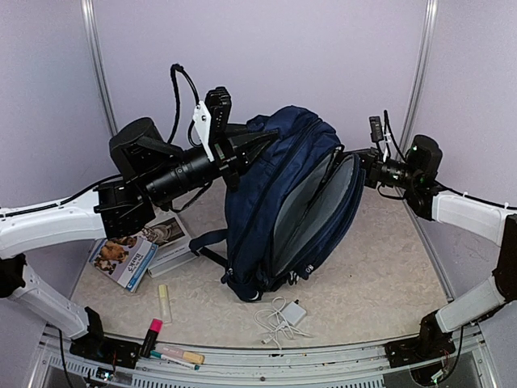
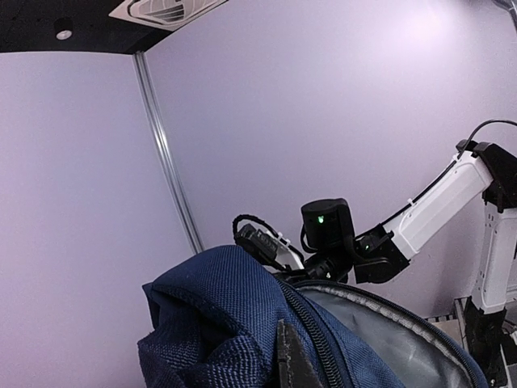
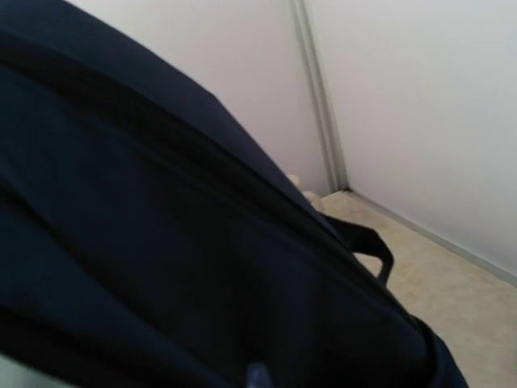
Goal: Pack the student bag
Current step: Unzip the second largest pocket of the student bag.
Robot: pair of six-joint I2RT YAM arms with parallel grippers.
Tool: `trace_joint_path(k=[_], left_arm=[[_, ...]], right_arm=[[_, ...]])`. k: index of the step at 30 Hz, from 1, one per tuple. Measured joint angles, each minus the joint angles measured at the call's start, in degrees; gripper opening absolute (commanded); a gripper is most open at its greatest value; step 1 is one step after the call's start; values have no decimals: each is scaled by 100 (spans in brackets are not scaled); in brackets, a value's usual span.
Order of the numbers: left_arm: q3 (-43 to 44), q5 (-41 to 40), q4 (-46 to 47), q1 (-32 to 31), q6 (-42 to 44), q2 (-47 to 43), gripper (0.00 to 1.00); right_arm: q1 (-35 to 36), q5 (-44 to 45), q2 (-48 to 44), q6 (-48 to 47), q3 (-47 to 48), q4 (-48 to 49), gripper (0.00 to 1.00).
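The student bag, a large navy backpack, stands tilted in the middle of the table. Its main compartment is unzipped and shows grey lining. My left gripper is shut on the fabric at the bag's upper left edge. In the left wrist view a dark fingertip presses into the navy cloth beside the zipper. My right gripper is shut on the opposite rim of the opening. Dark bag fabric fills most of the right wrist view and hides the fingers.
Two books lie left of the bag. Near the front edge lie a yellow highlighter, a pink marker, pens and a white charger with cable. A black strap loop hangs above the table.
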Motion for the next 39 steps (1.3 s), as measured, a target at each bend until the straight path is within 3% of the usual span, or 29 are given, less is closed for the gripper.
trace_joint_path(k=[12,21,26,31,34,39], left_arm=[[483,651,9,-17,35,439,0],[472,695,-170,-116,188,385,0],[356,651,-210,-116,236,278,0],[352,564,-245,-118,367,256,0],[352,529,-245,-125,448,205,0],[345,472,-245,-149,514,201,0]], right_arm=[[-2,933,-114,409,-1770,1696,0],[-31,1108,678,833,-1976,2653,0],[-31,1161,785,726,-1971,2653,2],[-35,1303,540,315,-1912,1952,41],[-48,1427,155,114,-1716,918,83],[-59,1976,-938,-319,-710,-942,100]])
